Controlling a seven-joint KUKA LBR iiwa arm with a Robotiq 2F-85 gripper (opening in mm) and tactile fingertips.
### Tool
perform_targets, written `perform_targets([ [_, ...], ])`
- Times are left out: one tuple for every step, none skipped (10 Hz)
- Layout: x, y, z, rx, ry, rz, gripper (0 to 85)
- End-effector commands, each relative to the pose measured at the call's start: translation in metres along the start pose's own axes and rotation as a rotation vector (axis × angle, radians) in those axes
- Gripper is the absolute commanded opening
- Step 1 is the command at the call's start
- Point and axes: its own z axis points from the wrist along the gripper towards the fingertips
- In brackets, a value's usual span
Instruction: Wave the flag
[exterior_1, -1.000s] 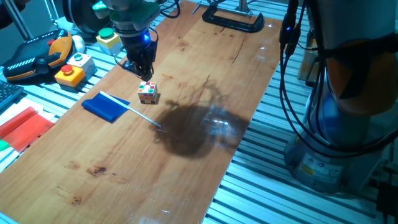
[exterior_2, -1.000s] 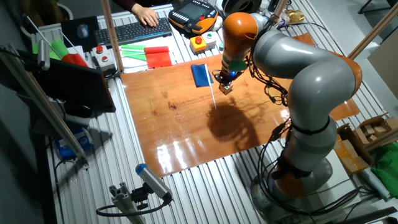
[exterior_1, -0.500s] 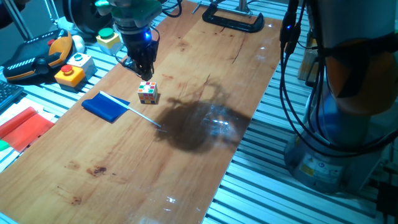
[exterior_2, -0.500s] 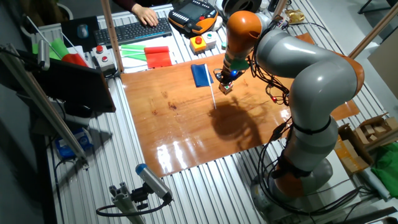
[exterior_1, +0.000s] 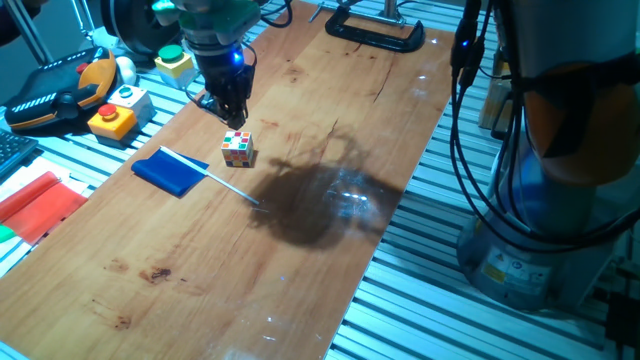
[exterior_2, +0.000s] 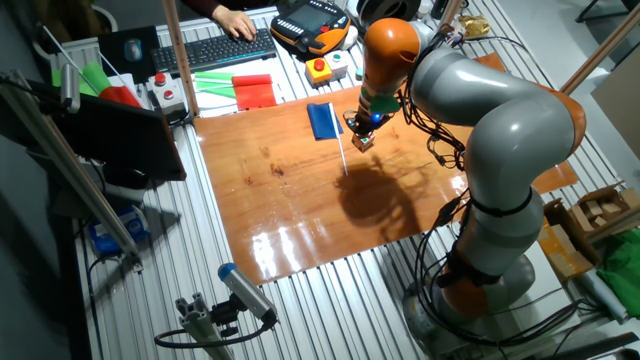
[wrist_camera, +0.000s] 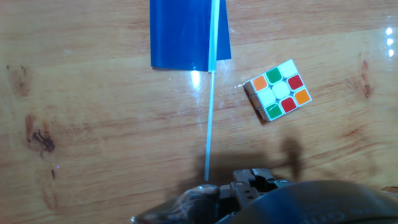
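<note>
On wood table (exterior_1: 330, 120): flag (exterior_1: 172, 171) flat, beside cube (exterior_1: 237, 148), claw (exterior_1: 229, 112) above.

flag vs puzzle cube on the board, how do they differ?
The flag is a flat, plain blue cloth on a thin white stick; the puzzle cube is a blocky solid with multicoloured stickers. The flag covers far more of the board than the cube. The flag's stick runs out long past the cloth; the cube is compact. Both lie free on the wooden board, neither held.
</note>
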Motion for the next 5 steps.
perform_targets([
  [0.0, -0.0003, -0.0001, 0.003, -0.002, 0.0, 0.7],
  [0.0004, -0.0007, -0.0006, 0.004, -0.004, -0.001, 0.7],
  [0.0007, -0.0005, -0.0007, 0.004, -0.002, -0.001, 0.7],
  [0.0011, -0.0006, -0.0009, 0.003, -0.002, -0.003, 0.7],
  [0.0014, -0.0004, -0.0011, 0.003, -0.002, -0.004, 0.7],
])
